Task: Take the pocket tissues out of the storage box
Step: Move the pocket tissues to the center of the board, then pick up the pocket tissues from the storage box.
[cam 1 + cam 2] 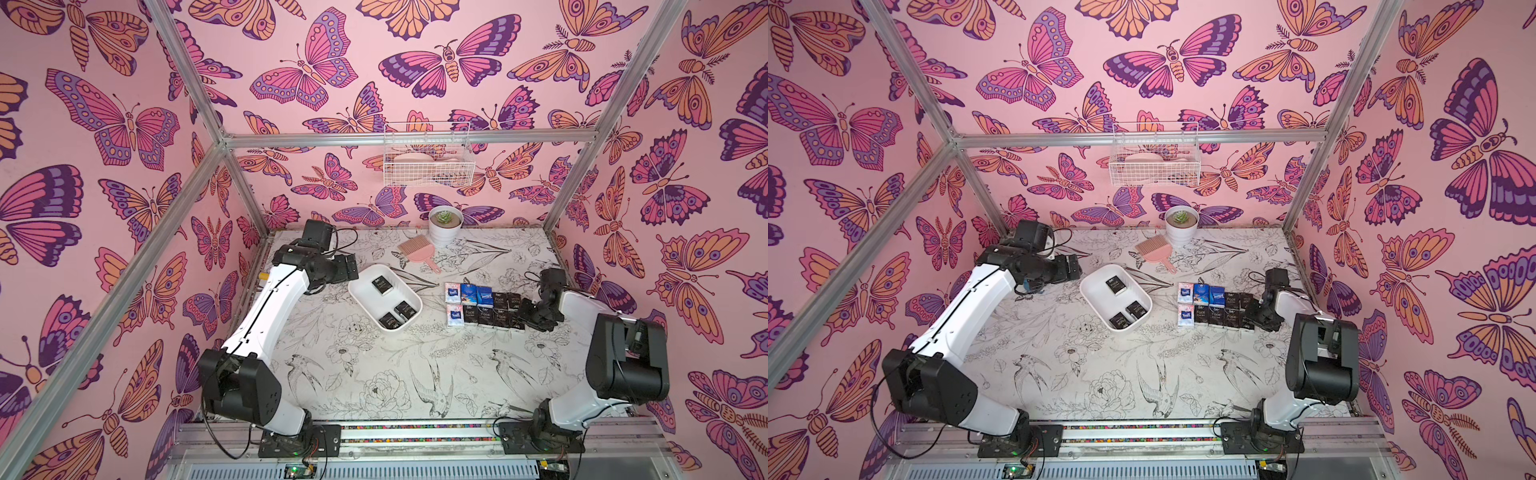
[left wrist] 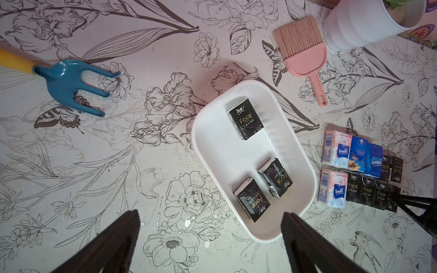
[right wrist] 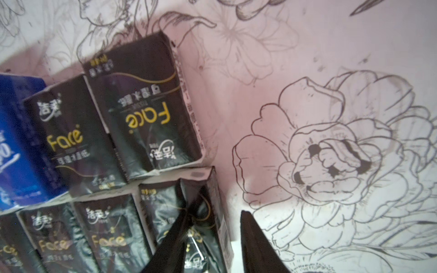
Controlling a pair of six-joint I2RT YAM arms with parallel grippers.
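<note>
The storage box (image 1: 365, 301) (image 2: 224, 156), a shallow white tray, lies mid-table with three black pocket tissues (image 1: 382, 286) (image 2: 246, 119) in it, one at the far end and two at the near end (image 2: 275, 177). To its right, two rows of pocket tissues (image 1: 482, 307) (image 2: 359, 170) lie on the table: white-pink, blue and black packets. My right gripper (image 1: 524, 318) (image 3: 216, 210) is low at the rows' right end, open, with one finger over the last black packet (image 3: 201, 248) and the other beside it. My left gripper (image 1: 353, 266) (image 2: 210, 214) hangs open over the box's left edge.
A pink hand brush (image 1: 415, 249) and a white plant pot (image 1: 444, 226) stand behind the box. A wire basket (image 1: 428, 160) hangs on the back wall. A blue garden fork with a yellow handle (image 2: 71, 82) lies at the far left under the left arm.
</note>
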